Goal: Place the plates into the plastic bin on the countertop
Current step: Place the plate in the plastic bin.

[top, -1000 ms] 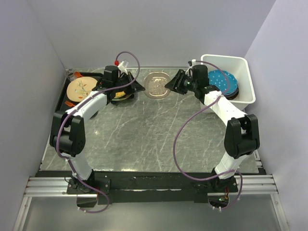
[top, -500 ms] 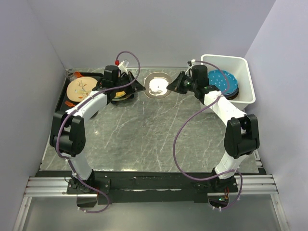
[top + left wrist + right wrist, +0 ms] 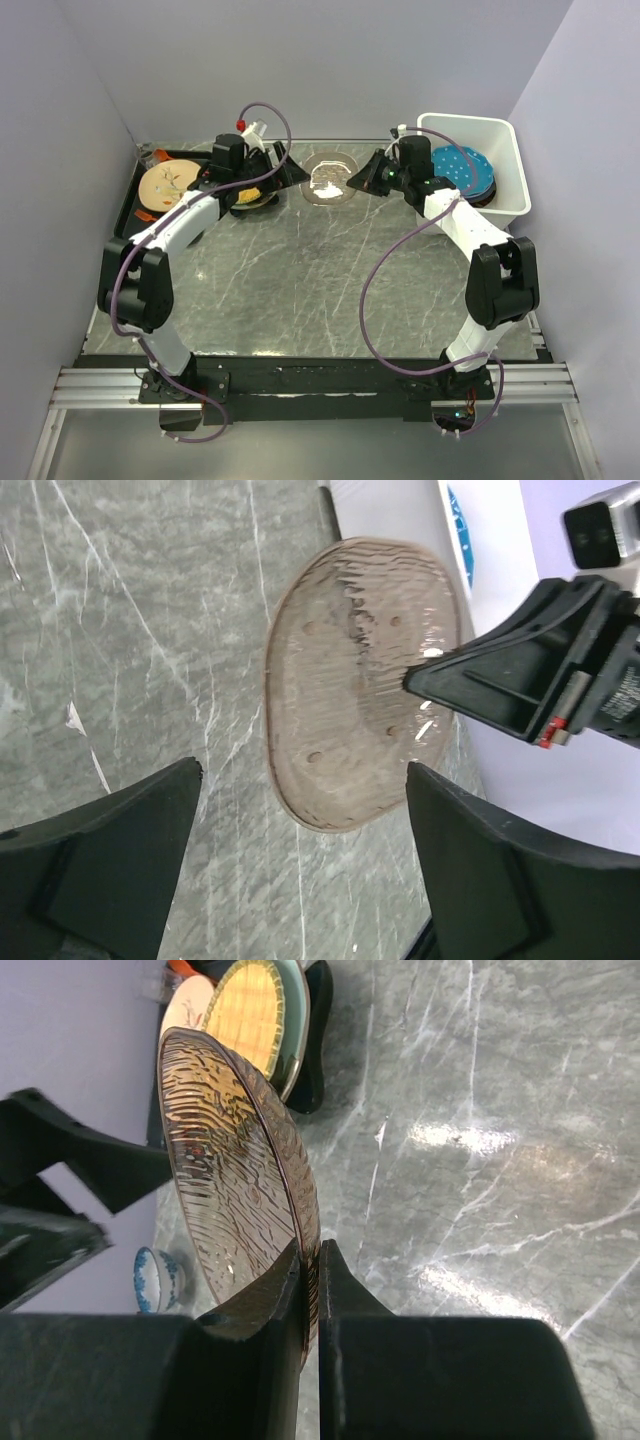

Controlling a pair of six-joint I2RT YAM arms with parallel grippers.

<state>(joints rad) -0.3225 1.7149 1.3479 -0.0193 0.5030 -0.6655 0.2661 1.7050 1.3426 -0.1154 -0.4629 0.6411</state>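
Note:
A ribbed clear-amber glass plate (image 3: 328,175) hangs tilted over the back middle of the countertop (image 3: 300,270). My right gripper (image 3: 352,180) is shut on its right rim. In the right wrist view both fingers pinch the plate (image 3: 235,1160) at the gripper (image 3: 310,1250). My left gripper (image 3: 290,174) is open just left of the plate, touching nothing. In the left wrist view its fingers stand wide apart at the gripper (image 3: 303,770), with the plate (image 3: 350,680) beyond them. The white plastic bin (image 3: 500,130) at the back right holds a teal dotted plate (image 3: 460,165) on darker ones.
A black tray (image 3: 135,200) at the back left carries a cream plate (image 3: 165,185), and a yellow plate with a green rim (image 3: 250,1010) is beside it. A small blue and white cup (image 3: 160,1280) stands beyond the glass plate. Walls close in on both sides and the back.
My left gripper has opened and let go of the glass plate's left rim. My right gripper has closed on the right rim, and the plate now tilts in its hold.

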